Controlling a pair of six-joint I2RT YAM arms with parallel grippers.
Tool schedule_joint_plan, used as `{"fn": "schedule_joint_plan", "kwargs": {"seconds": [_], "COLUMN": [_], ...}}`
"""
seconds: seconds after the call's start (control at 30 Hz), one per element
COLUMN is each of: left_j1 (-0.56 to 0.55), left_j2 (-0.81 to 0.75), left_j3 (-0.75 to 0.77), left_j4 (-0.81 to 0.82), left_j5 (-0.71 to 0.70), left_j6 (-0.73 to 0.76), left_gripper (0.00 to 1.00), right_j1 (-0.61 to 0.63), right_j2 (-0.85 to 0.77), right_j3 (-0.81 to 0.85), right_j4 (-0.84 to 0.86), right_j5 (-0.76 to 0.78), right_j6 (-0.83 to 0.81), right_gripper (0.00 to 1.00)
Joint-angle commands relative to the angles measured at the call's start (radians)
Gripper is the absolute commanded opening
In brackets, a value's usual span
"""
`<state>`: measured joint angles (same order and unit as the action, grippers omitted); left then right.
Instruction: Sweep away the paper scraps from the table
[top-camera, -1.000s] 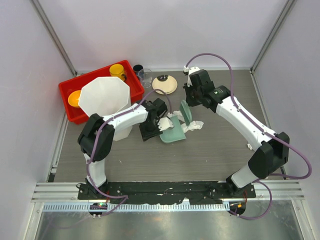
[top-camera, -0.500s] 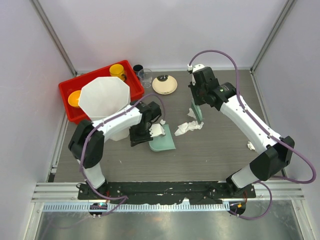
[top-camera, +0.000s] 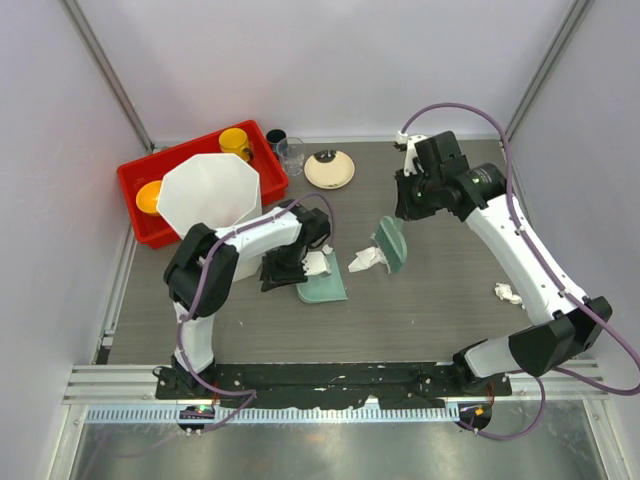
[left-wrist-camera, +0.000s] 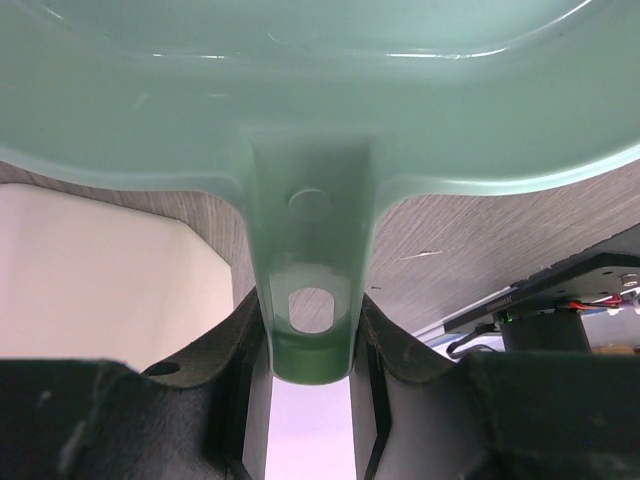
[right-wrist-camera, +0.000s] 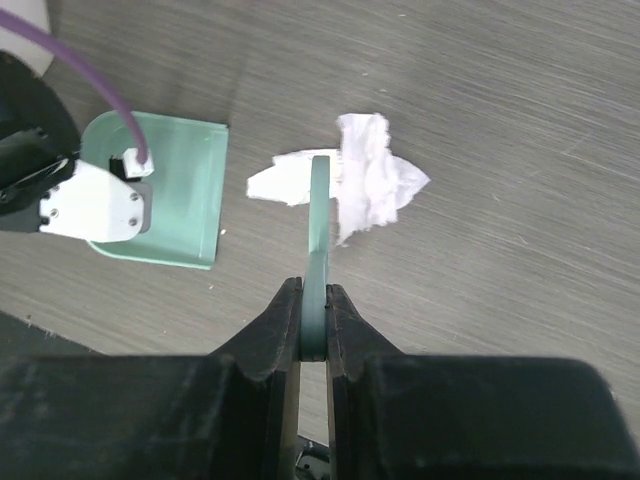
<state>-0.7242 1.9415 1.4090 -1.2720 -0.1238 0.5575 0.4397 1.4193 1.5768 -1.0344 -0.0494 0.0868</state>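
My left gripper (top-camera: 284, 270) is shut on the handle of a green dustpan (top-camera: 326, 287), which lies flat on the table (top-camera: 430, 310). Nothing sits on the pan. In the left wrist view the handle (left-wrist-camera: 310, 330) is pinched between the jaws. My right gripper (top-camera: 404, 212) is shut on a green scraper (top-camera: 390, 245) and holds it edge-down against a paper scrap (top-camera: 365, 262), just right of the pan. In the right wrist view the scraper (right-wrist-camera: 319, 215) stands at the middle of the scrap (right-wrist-camera: 372, 180). Another scrap (top-camera: 508, 293) lies at the far right.
A red tray (top-camera: 135, 185) with yellow cups (top-camera: 236, 141) stands at the back left. A tall white octagonal bin (top-camera: 208, 200) stands beside my left arm. A cream plate (top-camera: 329, 168), a dark cup (top-camera: 276, 138) and a clear glass (top-camera: 292, 155) are at the back.
My right arm has swung right and raised the scraper, pushing the loose scraps left toward the dustpan. The dustpan has pulled back from the scraper and now lies almost still.
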Motion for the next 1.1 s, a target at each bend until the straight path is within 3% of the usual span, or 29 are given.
{"fn": "schedule_joint_plan", "kwargs": {"seconds": [0.0, 0.07, 0.17, 0.3, 0.47, 0.5, 0.73, 1.07], "left_j1": [0.005, 0.005, 0.005, 0.003, 0.005, 0.003, 0.005, 0.003], "left_j2": [0.016, 0.019, 0.036, 0.060, 0.111, 0.119, 0.191, 0.284], "left_j3": [0.056, 0.062, 0.076, 0.102, 0.143, 0.153, 0.252, 0.410], "left_j4": [-0.012, -0.010, -0.012, -0.010, -0.010, -0.013, -0.017, -0.020], "left_j5": [-0.020, -0.020, -0.016, -0.010, -0.005, -0.005, 0.019, 0.065], "left_j6": [-0.005, -0.005, -0.005, -0.005, -0.004, -0.004, 0.002, -0.022], "left_gripper": [0.00, 0.00, 0.00, 0.00, 0.00, 0.00, 0.00, 0.00], "right_j1": [-0.030, -0.030, -0.033, -0.044, -0.044, -0.041, 0.033, 0.060], "right_j2": [-0.059, -0.080, -0.065, 0.038, 0.061, 0.059, -0.009, -0.105], "right_j3": [0.002, -0.003, -0.050, -0.159, -0.288, -0.299, -0.406, -0.397], "right_j4": [0.046, 0.077, 0.135, 0.232, 0.434, 0.466, 0.533, 0.628], "right_j5": [0.109, 0.316, 0.506, 0.549, 0.432, 0.343, 0.183, -0.134], "right_j6": [0.037, 0.044, 0.016, -0.036, -0.070, -0.071, -0.091, 0.146], "right_gripper": [0.01, 0.01, 0.01, 0.01, 0.01, 0.01, 0.01, 0.01]}}
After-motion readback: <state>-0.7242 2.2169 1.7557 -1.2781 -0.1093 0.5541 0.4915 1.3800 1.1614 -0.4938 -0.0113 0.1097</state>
